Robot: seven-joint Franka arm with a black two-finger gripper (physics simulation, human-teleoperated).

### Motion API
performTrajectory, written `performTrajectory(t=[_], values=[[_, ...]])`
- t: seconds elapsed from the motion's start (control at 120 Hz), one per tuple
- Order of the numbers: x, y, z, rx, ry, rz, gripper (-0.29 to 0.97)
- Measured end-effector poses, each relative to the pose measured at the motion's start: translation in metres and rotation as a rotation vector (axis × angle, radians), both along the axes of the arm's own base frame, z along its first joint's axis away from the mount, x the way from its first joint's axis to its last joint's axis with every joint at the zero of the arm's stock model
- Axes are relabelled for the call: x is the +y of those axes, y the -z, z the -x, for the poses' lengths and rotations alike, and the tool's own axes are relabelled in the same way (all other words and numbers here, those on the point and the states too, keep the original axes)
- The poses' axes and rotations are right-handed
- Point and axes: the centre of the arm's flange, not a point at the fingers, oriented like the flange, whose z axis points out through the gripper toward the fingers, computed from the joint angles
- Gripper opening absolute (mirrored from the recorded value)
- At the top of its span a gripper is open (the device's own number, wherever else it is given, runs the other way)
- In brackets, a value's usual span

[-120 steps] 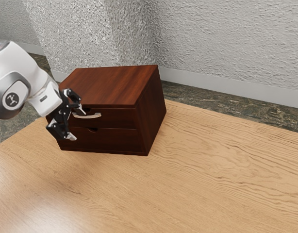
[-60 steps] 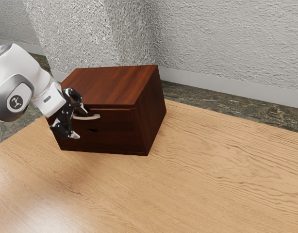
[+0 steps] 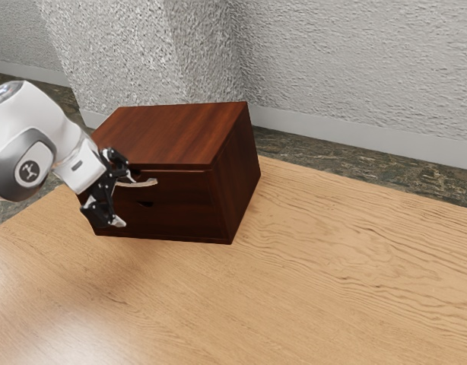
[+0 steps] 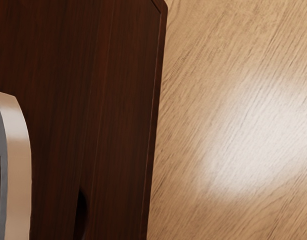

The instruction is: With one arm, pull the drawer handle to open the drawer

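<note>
Drawer handle (image 3: 140, 181): pale curved bar on the top drawer (image 3: 176, 185) of a dark wood cabinet (image 3: 180, 133), left-centre of the exterior frame. The cabinet sits on the table (image 3: 294, 289), back near the grey textured wall (image 3: 332, 53). Top drawer front stands slightly out from the cabinet face, i.e. just ajar. Lower drawer (image 3: 176, 217) under it has a small dark notch in its front.

Pincer (image 3: 121, 195) is at the handle's left end, and the arm (image 3: 28, 144) comes in from the frame's left edge. Fingers are apart, one above the other. The upper one is at handle level. The lower one is down in front of the lower drawer, near the cabinet's bottom left corner. The handle end lies between them; can't tell if either finger touches it. Not clamped on anything.

Wrist view: handle (image 4: 13, 165) close up against the dark drawer front (image 4: 93, 100). Table (image 4: 233, 125) shows beyond the cabinet's edge, with a bright glare patch on the wood.
</note>
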Motion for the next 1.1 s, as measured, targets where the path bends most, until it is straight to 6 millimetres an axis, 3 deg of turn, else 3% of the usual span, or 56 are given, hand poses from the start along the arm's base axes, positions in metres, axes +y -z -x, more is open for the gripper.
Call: performTrajectory(t=[0.25,0.317,0.433,0.933,1.1], values=[[-0.002,0.008,0.002,0.009,-0.004,0.017,0.80],[-0.003,0.005,0.002,0.003,-0.005,0.020,0.69],[-0.003,0.003,0.001,-0.008,-0.006,0.021,0.64],[-0.006,-0.003,0.001,-0.026,0.000,0.022,0.62],[-0.003,-0.005,0.003,-0.032,-0.006,0.030,0.54]])
